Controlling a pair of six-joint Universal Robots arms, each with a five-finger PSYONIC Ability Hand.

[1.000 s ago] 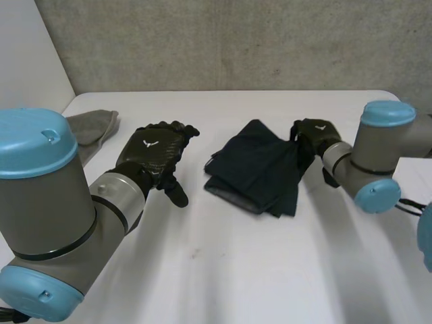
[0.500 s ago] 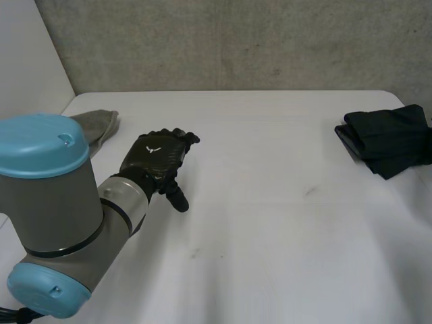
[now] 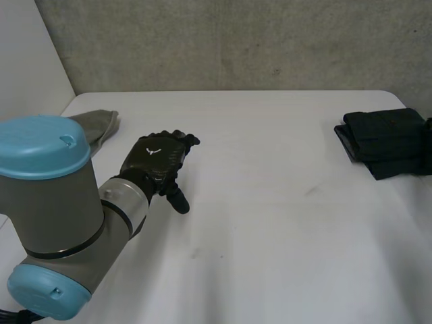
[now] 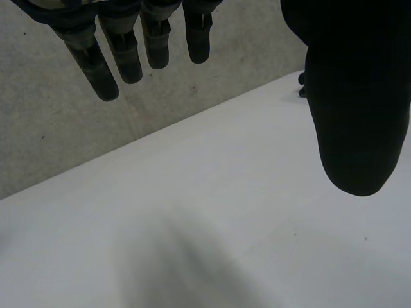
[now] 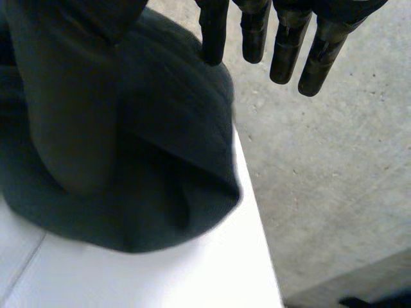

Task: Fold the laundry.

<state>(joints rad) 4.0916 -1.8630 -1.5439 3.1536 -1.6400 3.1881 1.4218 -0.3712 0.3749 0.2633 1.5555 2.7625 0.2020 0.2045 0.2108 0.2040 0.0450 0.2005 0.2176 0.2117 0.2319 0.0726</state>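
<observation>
White tabletop (image 3: 270, 236) stands against a concrete wall (image 3: 236, 44) and carries two pieces of laundry.

Left arm (image 3: 61, 216): grey joint with a light-blue cap, reaching from the near left edge toward the middle of the tabletop.

Dark folded garment (image 3: 386, 142): a compact stack of layers at the right edge of the tabletop, toward the far right corner. In the right wrist view the garment (image 5: 167, 160) runs right up to the table's edge, with the concrete floor (image 5: 321, 179) beyond it.

Grey cloth (image 3: 96, 124): lies at the far left corner of the tabletop, partly hidden behind the left arm's cap and well apart from the dark garment.

Left hand (image 3: 156, 159): over the left half of the tabletop, near the grey cloth but not touching it. In its wrist view the hand (image 4: 356, 96) is released; the fingers (image 4: 96, 70) hang straight and apart from the thumb, with bare tabletop below them. It grasps nothing.

Right hand (image 5: 255, 32): above the dark garment at the right edge. State: released. Its fingers (image 5: 314, 64) are straight and spread, extending past the table's edge over the floor, and none curls round the fabric. Whether the thumb touches the garment cannot be told.
</observation>
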